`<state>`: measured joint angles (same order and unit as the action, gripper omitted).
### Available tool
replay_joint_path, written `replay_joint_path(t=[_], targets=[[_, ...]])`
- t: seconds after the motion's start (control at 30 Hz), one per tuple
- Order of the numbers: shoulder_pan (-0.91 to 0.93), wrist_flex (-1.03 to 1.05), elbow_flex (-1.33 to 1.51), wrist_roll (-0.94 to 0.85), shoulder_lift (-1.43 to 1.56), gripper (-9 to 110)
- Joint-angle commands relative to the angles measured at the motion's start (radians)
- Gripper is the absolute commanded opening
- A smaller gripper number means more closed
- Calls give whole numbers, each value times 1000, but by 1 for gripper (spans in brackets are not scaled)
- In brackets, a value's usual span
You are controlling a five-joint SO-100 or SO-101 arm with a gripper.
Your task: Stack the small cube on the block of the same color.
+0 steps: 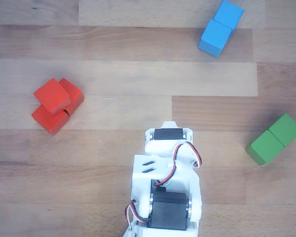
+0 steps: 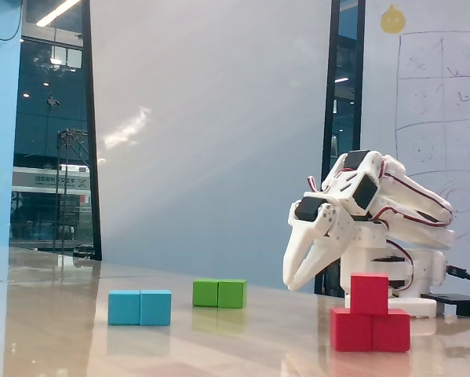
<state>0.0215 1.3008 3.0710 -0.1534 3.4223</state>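
Note:
The small cube is red and rests on top of the red block, centred over its seam. From above, in the other view, the small cube covers the middle of the block, at the left of the table. In the fixed view my white gripper hangs to the left of the stack and a little behind it, tips pointing down. Its fingers meet at the tips and hold nothing. The other view shows only the arm's wrist from above; the fingertips are hidden under it.
A blue two-cube block lies at the left and a green one farther back. In the other view the blue block is at the top right and the green block at the right edge. The arm's base stands behind the red stack.

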Motion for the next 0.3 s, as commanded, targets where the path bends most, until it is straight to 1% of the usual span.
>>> replay_joint_path(t=[0.0,0.27], targets=[[11,3,-18,-3,35,0],[20,0,-18,0,31,0]])
